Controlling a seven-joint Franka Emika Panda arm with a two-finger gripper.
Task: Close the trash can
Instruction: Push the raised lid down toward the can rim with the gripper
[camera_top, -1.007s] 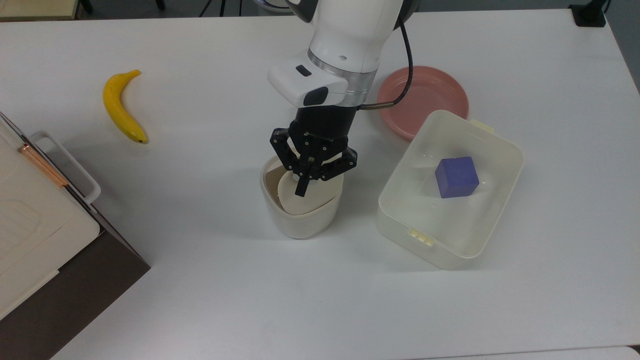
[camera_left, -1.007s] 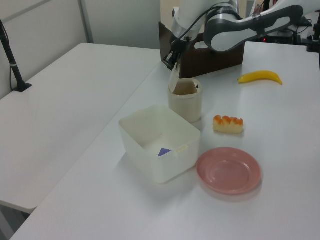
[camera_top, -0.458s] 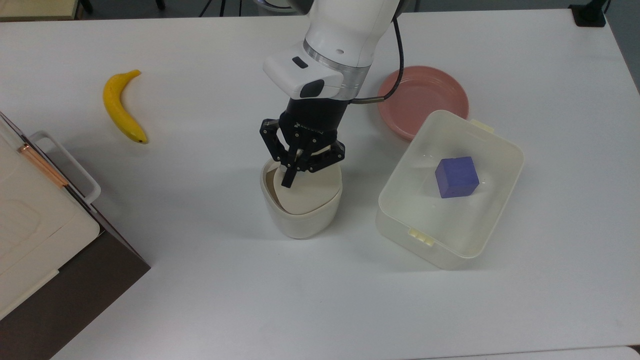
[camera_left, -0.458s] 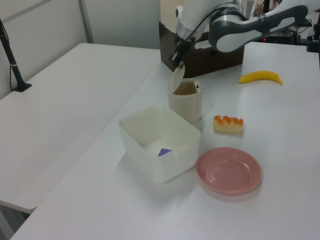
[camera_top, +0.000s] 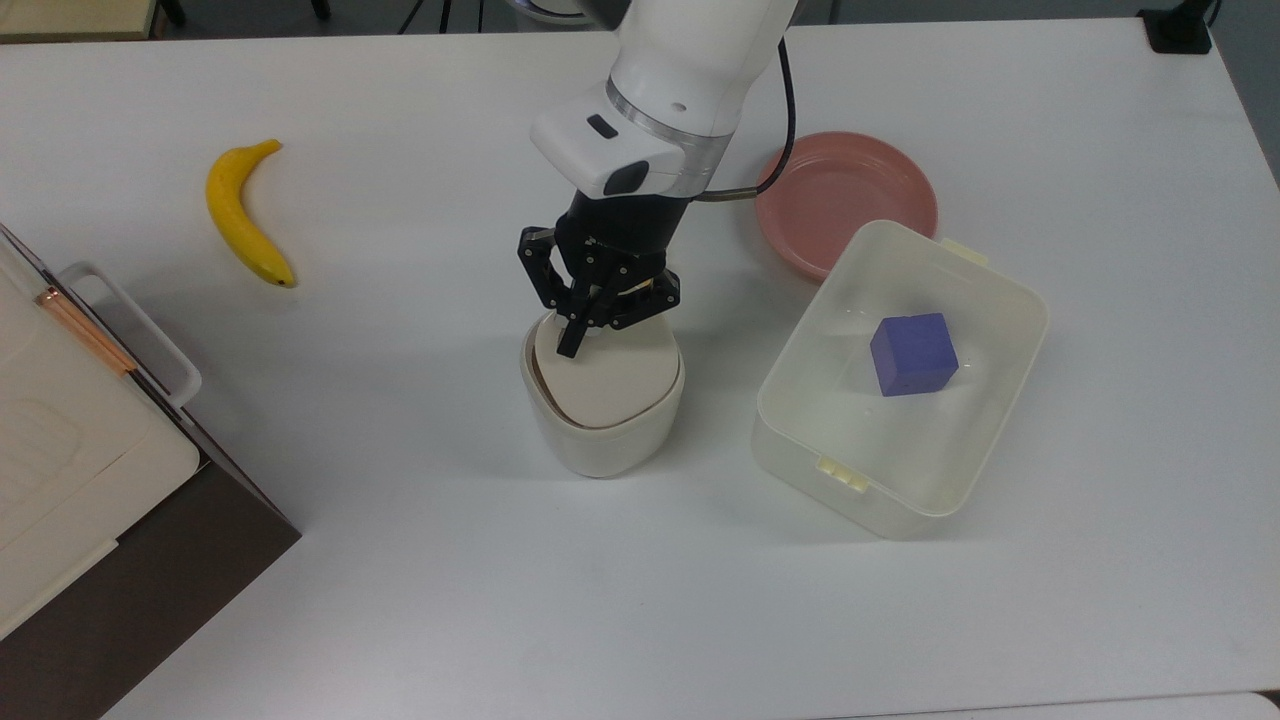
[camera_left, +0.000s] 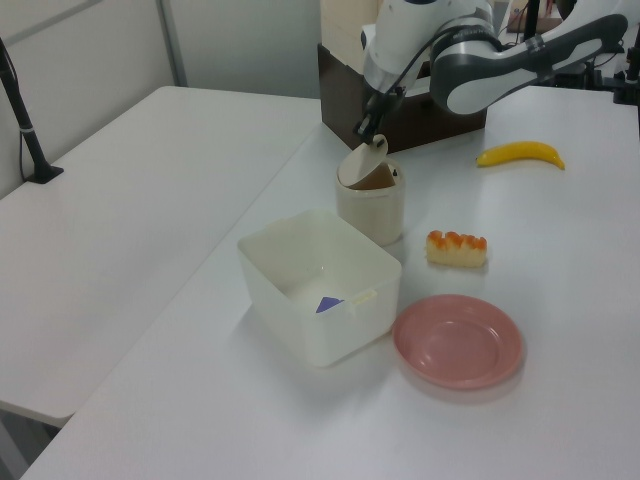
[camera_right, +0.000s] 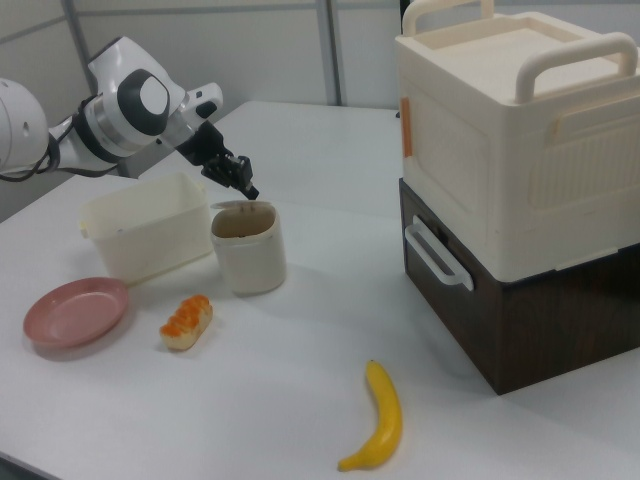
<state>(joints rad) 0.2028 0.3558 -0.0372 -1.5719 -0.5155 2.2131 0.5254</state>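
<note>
Trash can (camera_top: 601, 420) is sitting near the middle of the white worktop (camera_top: 400, 560), just beside the translucent box (camera_top: 905, 480) holding a blue cube (camera_top: 912, 353). Its lid (camera_top: 605, 380) is tilting partway over the brown opening, not yet flat. The tool (camera_top: 572, 338) is pressing down on the lid's raised edge with its fingers clenched together, grasping nothing. A banana (camera_top: 243, 214) is lying well apart.
</note>
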